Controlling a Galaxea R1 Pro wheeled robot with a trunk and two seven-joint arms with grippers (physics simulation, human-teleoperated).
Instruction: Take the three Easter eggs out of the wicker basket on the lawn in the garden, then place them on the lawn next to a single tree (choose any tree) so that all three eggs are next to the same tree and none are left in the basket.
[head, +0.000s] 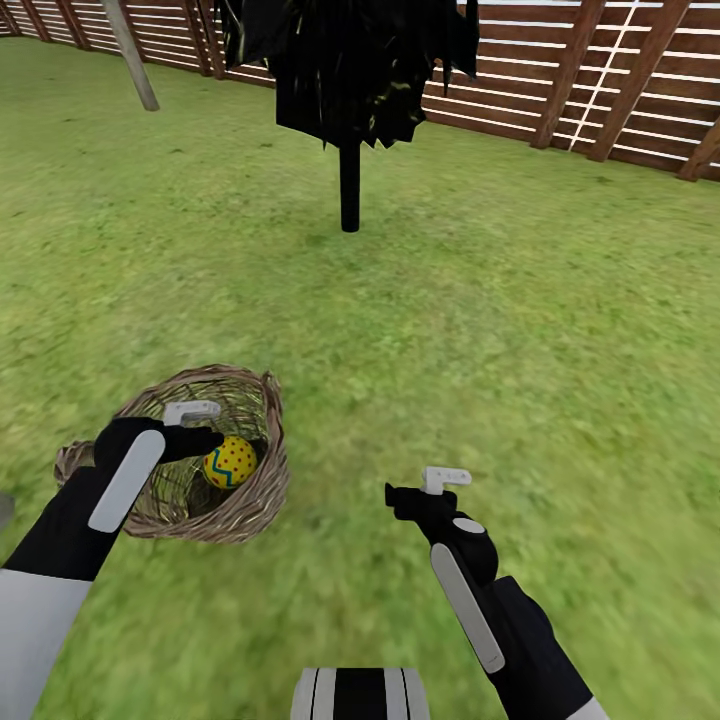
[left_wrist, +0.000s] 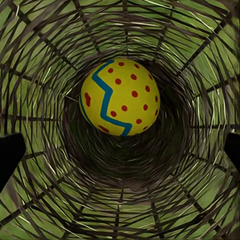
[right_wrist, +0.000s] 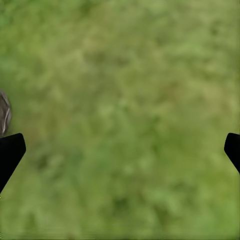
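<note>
Head view: the wicker basket (head: 200, 455) lies tipped on the lawn (head: 480, 330) at near left, its mouth turned toward the robot's left arm. One Easter egg (head: 230, 462), yellow with a blue zigzag and red dots, sits inside it; no other egg is visible in these frames. The left gripper (head: 205, 430) is at the basket mouth, just beside the egg.

Left wrist view: the camera looks down the woven tube of the basket (left_wrist: 45, 165), with the egg (left_wrist: 120, 97) ahead and somewhat off centre. The dark fingertips (left_wrist: 10, 152) stand wide apart at the two edges of the frame, so the jaws are fully open and hold nothing.

Right wrist view: the right gripper (right_wrist: 120, 150) hangs over bare grass (right_wrist: 130, 100), jaws likewise spread wide and empty; in the head view it (head: 420, 490) is well apart from the basket, at near right.

Suggested technique for the step in hand, grasping the egg: advance the left gripper along the basket axis until the fingers straddle the egg's widest part, re-centre on it first, and close gently, since a smooth rounded shell is likely to squirt out of an off-centre pinch. Avoid snagging the braided rim. A black-trunked tree (head: 348, 190) stands far centre before the fence (head: 560, 90); a pale trunk (head: 132, 50) leans at far left.
</note>
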